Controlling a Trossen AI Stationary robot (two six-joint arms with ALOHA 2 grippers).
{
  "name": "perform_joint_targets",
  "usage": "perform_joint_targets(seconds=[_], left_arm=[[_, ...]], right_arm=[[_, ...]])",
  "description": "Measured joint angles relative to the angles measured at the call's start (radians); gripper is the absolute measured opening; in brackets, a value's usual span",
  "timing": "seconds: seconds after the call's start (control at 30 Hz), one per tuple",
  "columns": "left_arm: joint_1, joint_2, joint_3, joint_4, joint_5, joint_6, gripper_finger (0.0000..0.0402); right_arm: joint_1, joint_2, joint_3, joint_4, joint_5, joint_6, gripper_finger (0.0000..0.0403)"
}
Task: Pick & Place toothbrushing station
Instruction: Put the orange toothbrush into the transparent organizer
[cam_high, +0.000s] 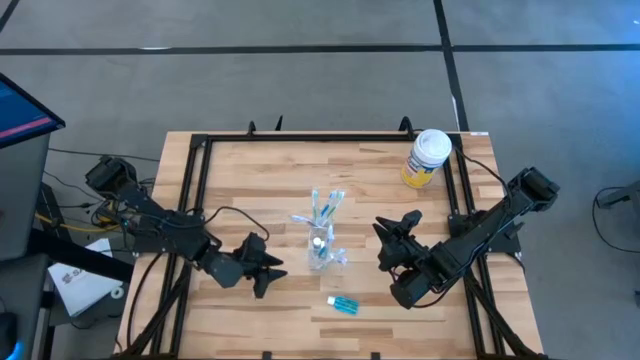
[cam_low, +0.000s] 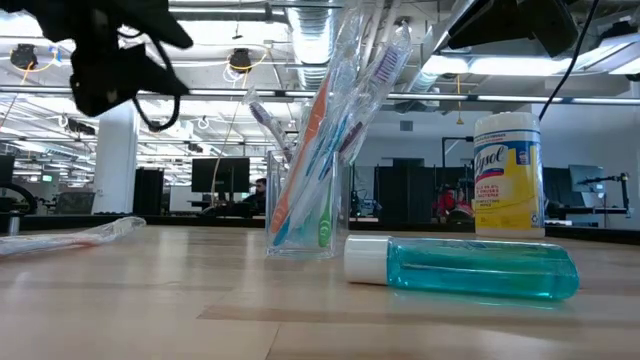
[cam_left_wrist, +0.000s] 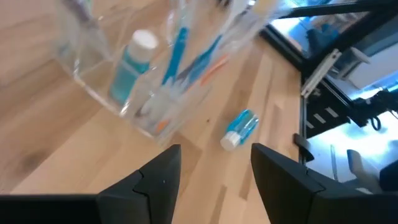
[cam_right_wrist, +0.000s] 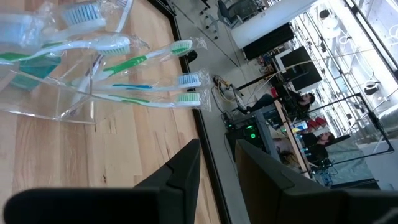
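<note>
The clear tumbler (cam_high: 320, 247) stands upright on its base mid-table (cam_low: 305, 215). Several wrapped toothbrushes (cam_high: 327, 206) stick up out of it, heads fanned out (cam_right_wrist: 149, 68). A small blue white-capped tube (cam_left_wrist: 129, 68) also stands inside it. A second blue tube (cam_high: 342, 305) lies on its side on the wood nearer the front edge (cam_low: 465, 268). My left gripper (cam_high: 268, 270) hovers open just left of the tumbler, fingers apart (cam_left_wrist: 214, 180), touching nothing. My right gripper (cam_high: 395, 238) hangs to the tumbler's right, its fingers (cam_right_wrist: 217, 174) apart with nothing between them.
A yellow wipes container with a white lid (cam_high: 428, 158) stands at the far right corner (cam_low: 508, 172). A clear wrapped item (cam_low: 70, 235) lies on the wood left of the tumbler. A black frame (cam_high: 200, 150) rims the table. Bare wood lies at the far left.
</note>
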Motion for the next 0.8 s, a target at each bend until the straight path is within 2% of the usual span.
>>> perform_joint_targets(seconds=[0.3,0.43,0.53,0.63,0.8], left_arm=[[0.000,0.000,0.000,-0.166,0.003,-0.231,0.0190],[0.000,0.000,0.000,-0.321,0.007,-0.410,0.0186],[0.001,0.000,0.000,-0.444,0.055,-0.526,0.0175],[0.001,0.001,0.000,-0.510,0.071,-0.565,0.0162],[0.001,0.001,0.000,-0.521,0.069,-0.568,0.0145]], right_arm=[[0.000,0.000,0.000,0.000,0.000,0.000,0.0093],[0.000,0.000,0.000,0.000,0.000,0.000,0.0093],[0.000,0.000,0.000,0.000,0.000,0.000,0.0093],[0.000,0.000,0.000,0.001,0.000,0.000,0.0093],[0.000,0.000,0.000,0.002,0.000,0.000,0.0093]])
